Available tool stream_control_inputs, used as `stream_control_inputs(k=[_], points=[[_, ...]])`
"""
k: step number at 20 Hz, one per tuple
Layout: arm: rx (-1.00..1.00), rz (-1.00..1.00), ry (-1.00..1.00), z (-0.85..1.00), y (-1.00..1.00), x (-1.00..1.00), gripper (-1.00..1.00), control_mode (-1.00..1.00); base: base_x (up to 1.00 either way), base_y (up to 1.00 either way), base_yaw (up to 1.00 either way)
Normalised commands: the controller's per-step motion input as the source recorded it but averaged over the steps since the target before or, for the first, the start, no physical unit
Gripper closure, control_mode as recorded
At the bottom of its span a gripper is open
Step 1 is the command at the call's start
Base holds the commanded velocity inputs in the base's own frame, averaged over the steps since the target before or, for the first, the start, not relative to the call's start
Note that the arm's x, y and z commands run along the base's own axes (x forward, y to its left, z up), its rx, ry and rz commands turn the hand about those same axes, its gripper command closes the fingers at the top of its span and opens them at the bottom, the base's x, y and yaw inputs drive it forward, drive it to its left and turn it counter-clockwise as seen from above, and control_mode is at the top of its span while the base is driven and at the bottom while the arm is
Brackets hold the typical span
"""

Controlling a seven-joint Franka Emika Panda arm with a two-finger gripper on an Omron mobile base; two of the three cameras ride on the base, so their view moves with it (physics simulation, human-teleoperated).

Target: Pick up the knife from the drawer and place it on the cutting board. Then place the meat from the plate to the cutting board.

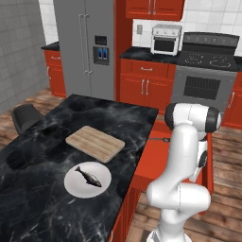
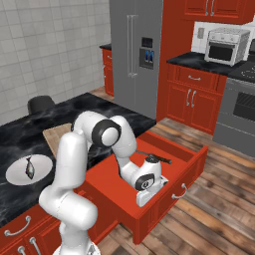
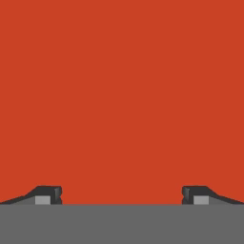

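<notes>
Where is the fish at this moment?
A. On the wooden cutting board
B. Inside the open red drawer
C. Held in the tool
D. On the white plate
D. The fish lies on the white plate on the dark counter; the cutting board beside it is bare, and the tool is open over the drawer floor.

**Count of things in the kitchen**

One cutting board (image 1: pixel 95 142), one plate (image 1: pixel 87 179) and one fish (image 1: pixel 88 176) on the island. One open drawer (image 2: pixel 149 196) with one knife (image 2: pixel 160 159). One fridge (image 1: pixel 87 47), one toaster oven (image 1: pixel 166 39), one stove (image 1: pixel 206 75), one gripper (image 3: pixel 122 194).
</notes>
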Motion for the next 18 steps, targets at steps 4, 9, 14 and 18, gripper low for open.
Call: stream_control_inputs(k=[4, 9, 14, 18], points=[[0.01, 0.00, 0.00, 0.00, -0.50, -0.25, -1.00, -1.00, 0.00, 0.00, 0.00], [0.01, 0.00, 0.00, 0.02, -0.41, -0.08, -1.00, -1.00, 0.00, 0.00, 0.00], [0.00, 0.00, -0.01, 0.24, -0.21, 0.00, -1.00, -1.00, 0.00, 0.00, 0.00], [0.00, 0.00, -0.08, 0.50, -0.02, 0.14, -1.00, -1.00, 0.00, 0.00, 0.00]])
